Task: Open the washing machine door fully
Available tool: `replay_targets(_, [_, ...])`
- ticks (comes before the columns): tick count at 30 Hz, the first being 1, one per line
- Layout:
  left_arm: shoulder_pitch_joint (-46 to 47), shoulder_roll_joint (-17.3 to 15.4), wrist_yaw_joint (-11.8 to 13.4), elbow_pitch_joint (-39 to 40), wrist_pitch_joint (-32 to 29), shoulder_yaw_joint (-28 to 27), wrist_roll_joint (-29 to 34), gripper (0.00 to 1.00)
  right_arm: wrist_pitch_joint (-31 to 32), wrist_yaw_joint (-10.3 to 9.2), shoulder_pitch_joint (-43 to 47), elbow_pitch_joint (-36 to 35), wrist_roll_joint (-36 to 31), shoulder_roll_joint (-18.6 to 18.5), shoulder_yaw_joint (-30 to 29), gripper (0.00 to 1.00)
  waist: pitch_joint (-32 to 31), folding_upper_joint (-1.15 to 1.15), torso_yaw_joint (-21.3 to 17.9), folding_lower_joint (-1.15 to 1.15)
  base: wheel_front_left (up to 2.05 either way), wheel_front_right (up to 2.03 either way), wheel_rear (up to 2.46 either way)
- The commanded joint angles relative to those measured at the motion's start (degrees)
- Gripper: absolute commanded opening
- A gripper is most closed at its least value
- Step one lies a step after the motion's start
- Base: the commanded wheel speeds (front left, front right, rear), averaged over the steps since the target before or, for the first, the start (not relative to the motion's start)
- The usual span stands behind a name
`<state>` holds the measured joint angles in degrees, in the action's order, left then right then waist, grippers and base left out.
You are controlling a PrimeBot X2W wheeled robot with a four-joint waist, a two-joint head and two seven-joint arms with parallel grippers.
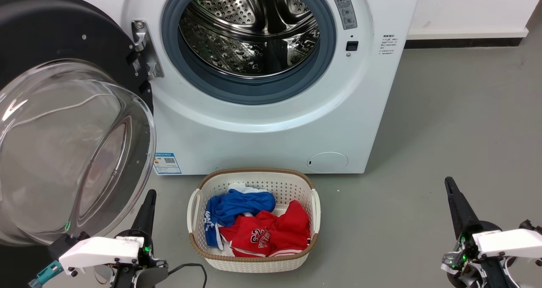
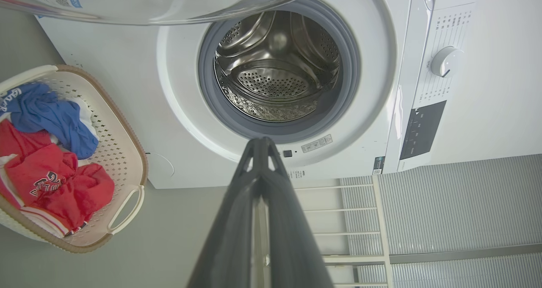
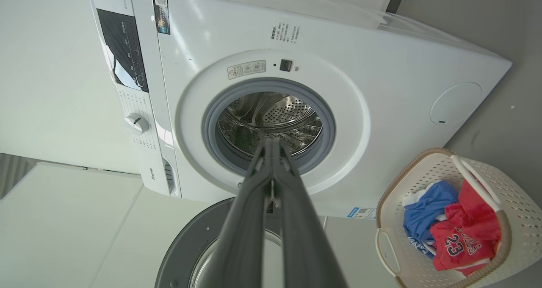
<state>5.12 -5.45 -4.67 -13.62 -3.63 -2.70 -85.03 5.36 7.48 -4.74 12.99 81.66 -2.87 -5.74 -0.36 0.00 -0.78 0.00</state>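
The white washing machine stands ahead with its steel drum exposed. Its door, a black disc with a clear bulging glass bowl, is swung out wide to the left on its hinge. My left gripper is shut and holds nothing, low at the left, just right of the glass bowl's lower edge. My right gripper is shut and holds nothing, low at the right over bare floor. In the left wrist view the gripper points at the machine; in the right wrist view the gripper points at the drum, with the door below.
A white laundry basket with a brown woven rim sits on the grey floor before the machine, between my arms, holding blue and red clothes. A cable lies by my left arm. Open floor extends to the right.
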Motion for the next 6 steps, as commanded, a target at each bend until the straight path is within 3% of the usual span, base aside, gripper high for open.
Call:
replay_targets(1, [1.1, 0.2, -0.7, 0.0, -0.4, -0.6, -0.9, 0.0, 0.3, 0.02, -1.0, 0.1, 1.3, 0.0, -0.2, 0.0, 0.0, 0.0, 0.1, 0.0, 0.0, 0.0, 0.0])
replay_targets(6, [1.1, 0.6, -1.1, 0.0, -0.9, -1.2, -2.2, 0.0, 0.5, 0.01, -1.2, 0.3, 3.1, 0.0, -0.3, 0.0, 0.1, 0.0, 0.2, 0.0, 0.0, 0.0, 0.0])
